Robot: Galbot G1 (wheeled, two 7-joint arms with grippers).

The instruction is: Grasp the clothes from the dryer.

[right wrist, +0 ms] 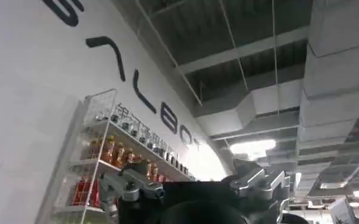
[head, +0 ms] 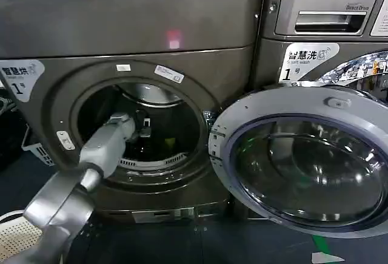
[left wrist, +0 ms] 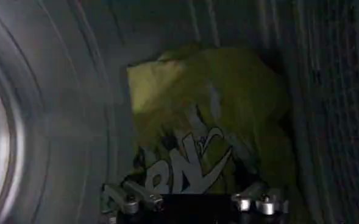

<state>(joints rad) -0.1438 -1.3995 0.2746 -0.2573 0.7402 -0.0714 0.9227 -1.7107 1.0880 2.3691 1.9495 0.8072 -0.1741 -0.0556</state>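
The dryer point(head: 121, 27) is the big dark grey-brown machine with a "1" sticker, and its round porthole stands open. My left arm reaches through the porthole, with the left gripper point(head: 144, 127) inside the steel drum. Deep in the drum lie the clothes point(left wrist: 216, 103), a crumpled yellow-green bundle with white lettering; a small yellow patch of them point(head: 171, 142) peeks past the arm. The left gripper point(left wrist: 191, 198) is open just short of the bundle's near edge and holds nothing. My right gripper point(right wrist: 194, 185) is parked away from the machine, open and empty, pointing up at a ceiling.
The dryer's glass door point(head: 303, 161) hangs swung open to the right of the porthole. A silver LG machine point(head: 327, 9) stands behind it. A white basket point(head: 15, 233) sits on the floor at lower left. The drum wall point(left wrist: 63, 122) curves close beside the gripper.
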